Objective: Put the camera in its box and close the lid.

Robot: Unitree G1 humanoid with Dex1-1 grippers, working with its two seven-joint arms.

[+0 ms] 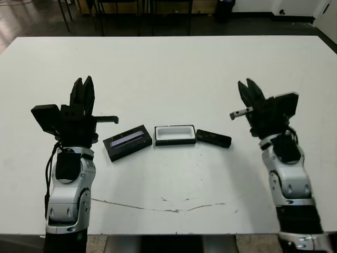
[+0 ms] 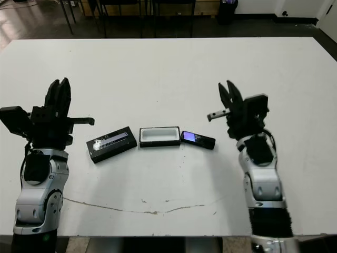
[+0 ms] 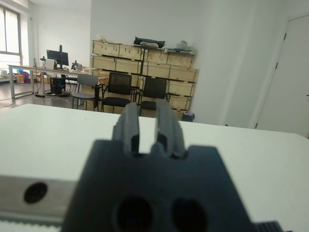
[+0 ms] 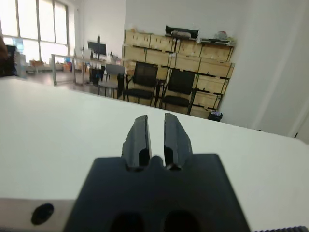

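Three things lie in a row at the middle of the white table. The lid (image 1: 127, 142), flat and black with a pale strip on top, is at the left. The box (image 1: 175, 134), a black tray with a white inside, sits in the middle, with nothing in it. The camera (image 2: 198, 139) lies just right of the box, a small bluish screen lit at its box end. My left gripper (image 1: 84, 80) is raised left of the lid, its fingers a narrow gap apart and holding nothing. My right gripper (image 1: 246, 83) is raised right of the camera, also slightly open and holding nothing.
The table (image 1: 168, 68) stretches wide and white beyond the row. A thin dark scratch line (image 1: 158, 208) runs across its near part. Chairs and wooden shelving (image 3: 145, 53) stand in the room beyond the far edge.
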